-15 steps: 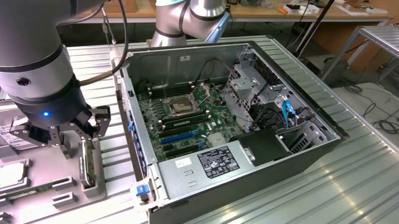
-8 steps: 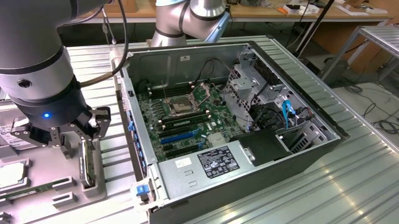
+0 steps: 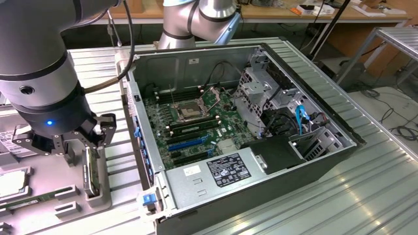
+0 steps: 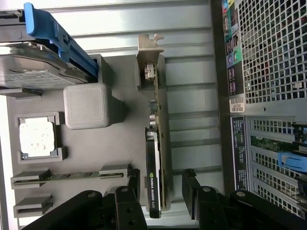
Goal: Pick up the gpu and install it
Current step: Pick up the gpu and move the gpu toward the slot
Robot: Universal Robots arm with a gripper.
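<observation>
In the exterior view the gripper hangs spread wide over a grey holder tray. It has hold of nothing. Directly under it, the graphics card stands on its long edge in a slot of that tray, a thin dark slab seen almost end-on. Off to the gripper's side, on the exterior view's right, an opened computer case lies with its motherboard facing up.

In the wrist view the card runs straight out from between the two black fingers, which flank its near end. Small gaps seem to remain on both sides, though on the fan side I cannot be sure. The card is thin and black, with a thicker black housing on one face bearing small pale lettering. A silver metal bracket caps its far end. Beyond the fan-side finger, the tray also holds a memory stick, a square processor chip and a hard drive.
</observation>
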